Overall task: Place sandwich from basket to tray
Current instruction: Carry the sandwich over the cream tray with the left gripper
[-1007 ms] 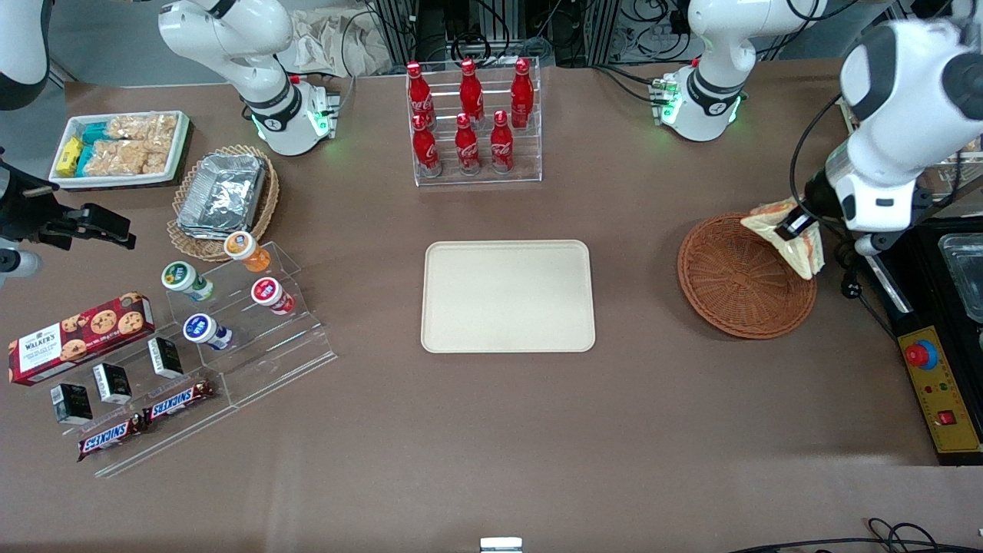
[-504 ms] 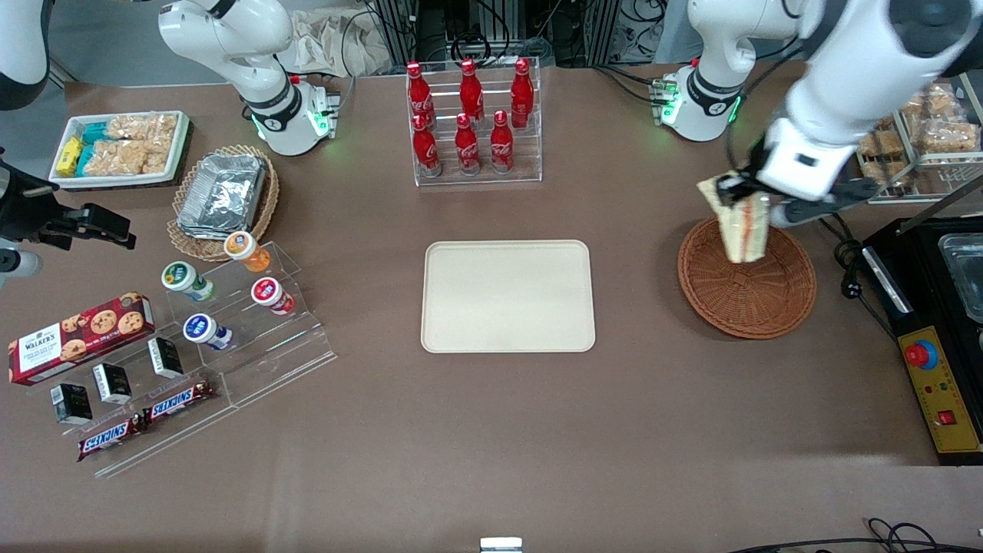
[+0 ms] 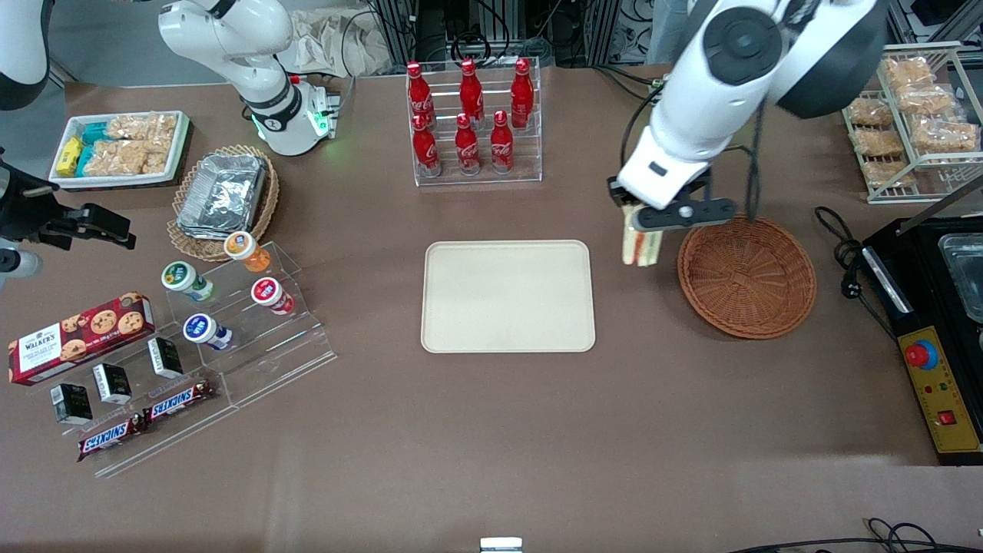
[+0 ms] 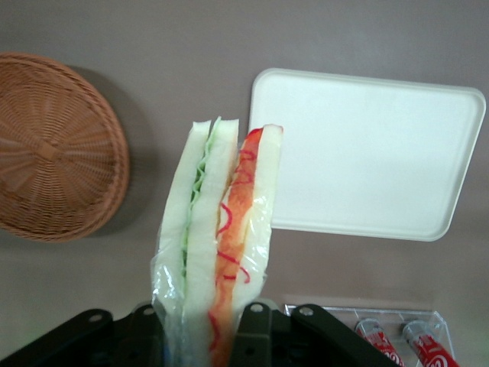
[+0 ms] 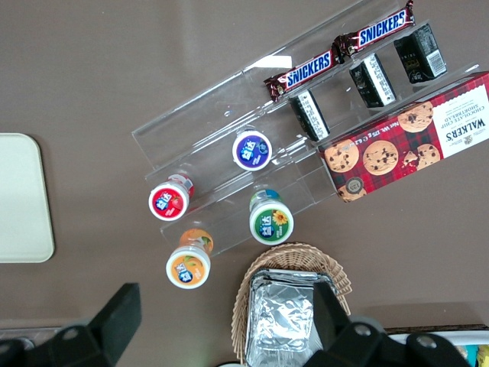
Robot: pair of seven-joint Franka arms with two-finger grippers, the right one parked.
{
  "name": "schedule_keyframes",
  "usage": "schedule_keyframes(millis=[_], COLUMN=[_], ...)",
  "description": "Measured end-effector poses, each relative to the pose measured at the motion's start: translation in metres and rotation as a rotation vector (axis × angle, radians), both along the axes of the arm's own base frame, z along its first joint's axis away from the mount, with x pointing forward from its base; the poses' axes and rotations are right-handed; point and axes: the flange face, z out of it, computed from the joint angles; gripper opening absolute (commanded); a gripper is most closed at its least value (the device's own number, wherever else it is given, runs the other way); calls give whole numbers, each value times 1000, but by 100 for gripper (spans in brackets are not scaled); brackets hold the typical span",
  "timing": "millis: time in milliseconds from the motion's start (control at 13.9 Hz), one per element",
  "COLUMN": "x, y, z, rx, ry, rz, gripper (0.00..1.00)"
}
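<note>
My left gripper (image 3: 643, 223) is shut on the sandwich (image 3: 641, 246), a wrapped wedge of white bread with green and orange-red filling. It hangs in the air above the bare table between the reddish-brown wicker basket (image 3: 746, 275) and the cream tray (image 3: 508, 296). In the left wrist view the sandwich (image 4: 221, 237) stands up from between the black fingers, with the basket (image 4: 53, 145) and the tray (image 4: 367, 153) below it. The basket holds nothing. The tray holds nothing.
A clear rack of red cola bottles (image 3: 470, 123) stands farther from the front camera than the tray. A wire rack of wrapped snacks (image 3: 914, 115) and a black control box (image 3: 941, 384) lie at the working arm's end. Tiered snack displays (image 3: 192, 346) lie toward the parked arm's end.
My gripper has carried the sandwich up out of the basket and sideways toward the tray. It now hangs over the table beside the basket's rim.
</note>
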Motion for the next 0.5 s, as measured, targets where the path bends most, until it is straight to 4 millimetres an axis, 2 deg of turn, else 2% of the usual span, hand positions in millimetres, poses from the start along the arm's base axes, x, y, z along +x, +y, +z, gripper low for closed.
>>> schedule_keyframes(millis=[144, 216, 504], x=[9, 14, 24], y=[-16, -23, -41], z=[-36, -60, -172], rx=[-4, -6, 2], ry=[31, 47, 80], rz=[-19, -27, -53], gripper=[0, 0, 0])
